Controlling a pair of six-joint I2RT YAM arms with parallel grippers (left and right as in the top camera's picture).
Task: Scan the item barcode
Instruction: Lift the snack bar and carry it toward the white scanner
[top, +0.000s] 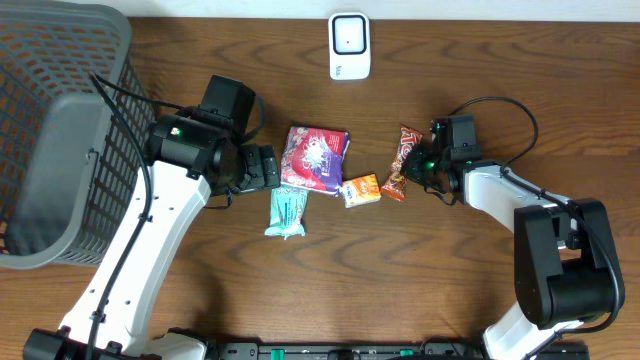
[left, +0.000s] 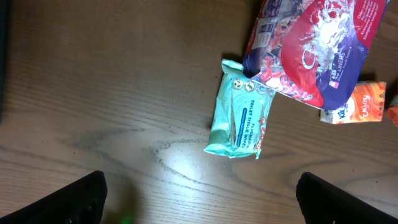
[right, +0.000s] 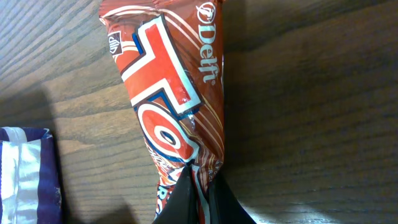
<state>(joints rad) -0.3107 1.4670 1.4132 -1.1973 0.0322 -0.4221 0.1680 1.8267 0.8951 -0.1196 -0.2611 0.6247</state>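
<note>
Right claw (right: 199, 200) has its two dark fingers pressed together on the lower end of a red Delfi bar (right: 174, 112), with a sliver of wrapper showing between the tips. The bar lies flat on the wooden counter (right: 311, 124), printed face up, and runs away from the fingers. From overhead, the same claw (top: 412, 170) sits at the right end of the row of goods, and the bar (top: 403, 158) lies tilted just left of it.

Next along, just beside the bar's lower end, is a small orange sachet (top: 361, 189). Beyond that lies a purple and red snack bag (top: 316, 158), whose edge overlaps the top of a mint-green pack of tissue wipes (top: 286, 212).

Left claw (top: 268, 167) is at the far side of the snack bag with its fingers spread wide apart and nothing between them. Its own camera looks down on the wipes (left: 239, 118), the bag (left: 314, 46) and the sachet (left: 357, 106).

Farther back, a white scanner (top: 349, 45) stands at the counter's top edge, well apart from the bar. A grey mesh basket (top: 60, 130) fills the far left corner.
</note>
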